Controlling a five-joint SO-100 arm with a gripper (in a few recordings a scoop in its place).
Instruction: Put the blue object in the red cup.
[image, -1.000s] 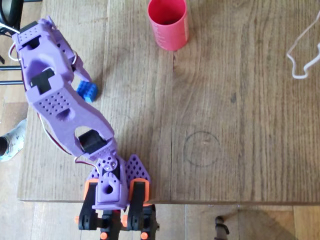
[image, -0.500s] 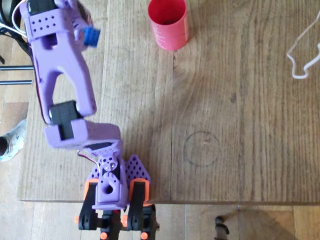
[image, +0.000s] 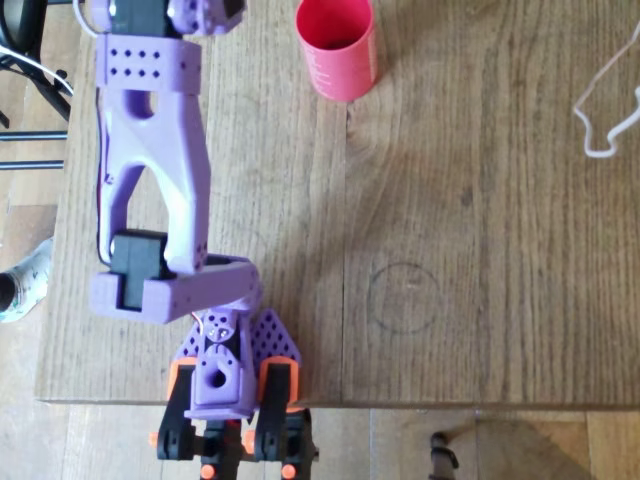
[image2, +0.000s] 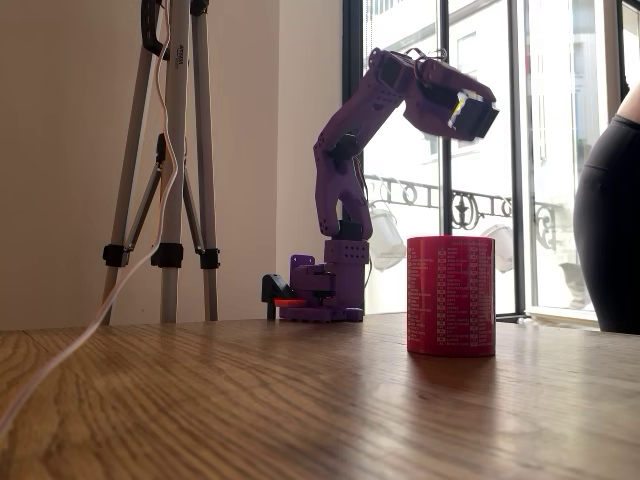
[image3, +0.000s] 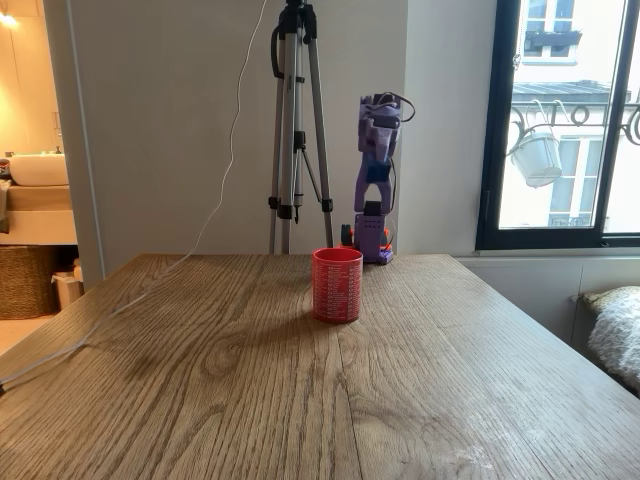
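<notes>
Your red cup is standing upright on the wooden bench near its far edge in the overhead view, and the blue object is in your gripper. Your purple arm is reaching high above the bench, and its fingers are hanging raised above the cup in a fixed view; they are gripping the blue object.

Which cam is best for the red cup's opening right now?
The overhead view: the red cup shows its open mouth and inside wall, though the top rim is cropped. Both fixed views show only its ribbed side, standing upright on the table.
</notes>
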